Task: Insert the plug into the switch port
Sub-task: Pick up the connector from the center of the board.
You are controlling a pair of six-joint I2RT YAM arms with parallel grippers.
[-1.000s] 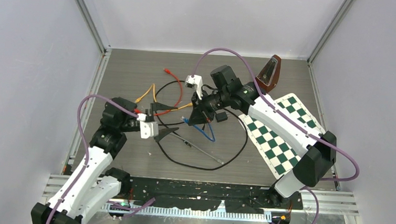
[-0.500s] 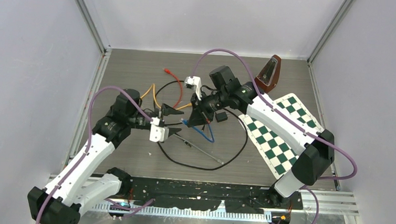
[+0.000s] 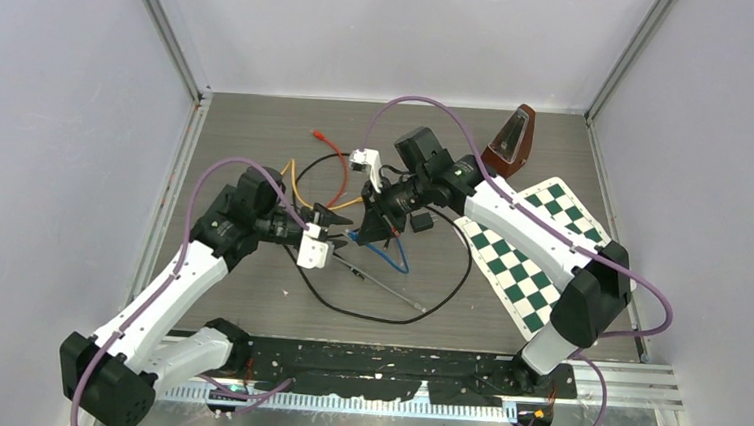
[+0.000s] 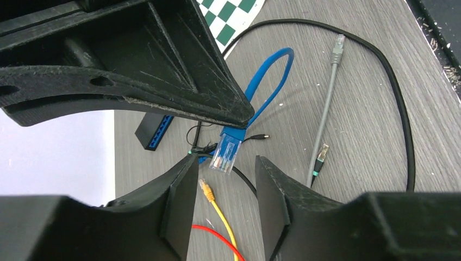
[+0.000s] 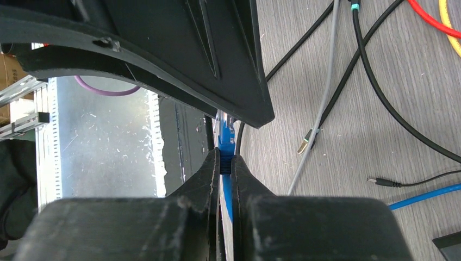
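**Q:** What is happening here?

**A:** 2 robot arms meet over a grey wood-grain table (image 3: 246,304) strewn with cables. The right gripper (image 5: 225,160) is clamped tight on a blue Ethernet cable (image 4: 266,87) just behind its clear plug (image 4: 226,154). This seems to hold the plug up off the table, tip toward the left arm.

**Q:** And the left gripper?

**A:** The left gripper (image 4: 224,168) has its jaws partly apart, 1 finger on each side of the plug, touching nothing. It is probably lined up to take the plug itself for a firmer, straighter hold.

**Q:** Where is the switch?

**A:** The small black network switch (image 4: 155,130), its ports edged in blue, lies on the table just right of the plug, beside the right gripper. Plug and port are apart, so nothing is inserted yet. A grey cable (image 4: 326,103), a yellow cable (image 4: 217,209) and a red cable (image 4: 217,237) lie nearby, untouched.
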